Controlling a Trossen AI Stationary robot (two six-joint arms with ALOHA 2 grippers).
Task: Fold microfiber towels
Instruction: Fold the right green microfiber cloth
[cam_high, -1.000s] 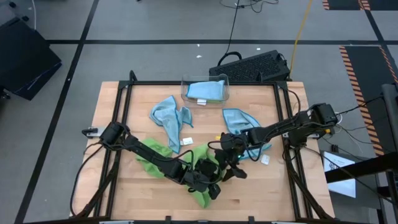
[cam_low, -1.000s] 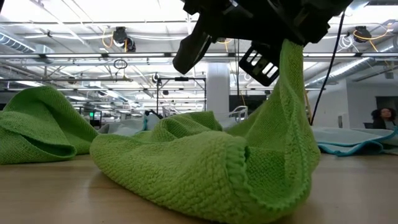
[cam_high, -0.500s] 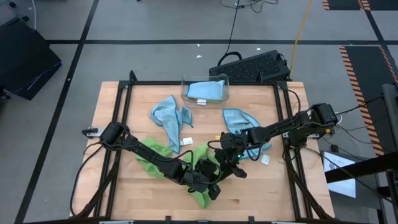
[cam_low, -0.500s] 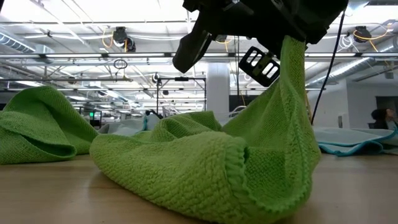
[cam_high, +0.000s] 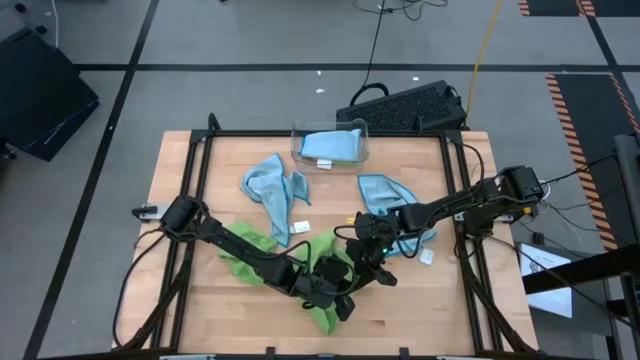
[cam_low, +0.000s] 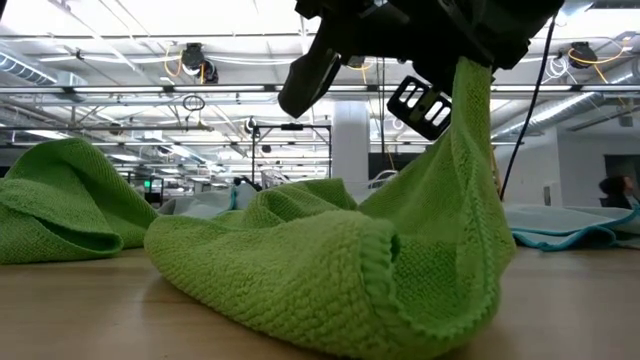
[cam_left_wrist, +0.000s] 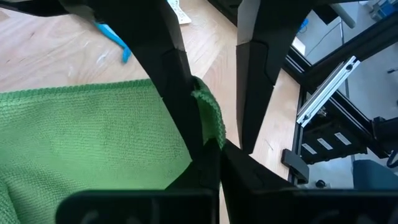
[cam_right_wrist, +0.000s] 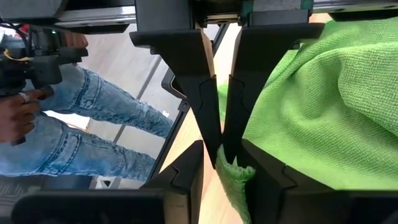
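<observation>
Both grippers are at edges of one green towel (cam_high: 322, 262) at the table's near middle.

The left gripper (cam_left_wrist: 208, 146) is clamping a hemmed edge between closed fingers; the right gripper (cam_right_wrist: 222, 149) is closing around a narrow fold of the same cloth, fingers still part open. To fold well, I judge both grippers, once closed on the cloth, should be rising together and drawing apart so the sagging cloth beneath them is pulled flat before being laid over. Another green towel (cam_low: 60, 200) is lying beside the left arm; blue towels (cam_high: 275, 190) are lying farther off, beyond both grippers.
</observation>
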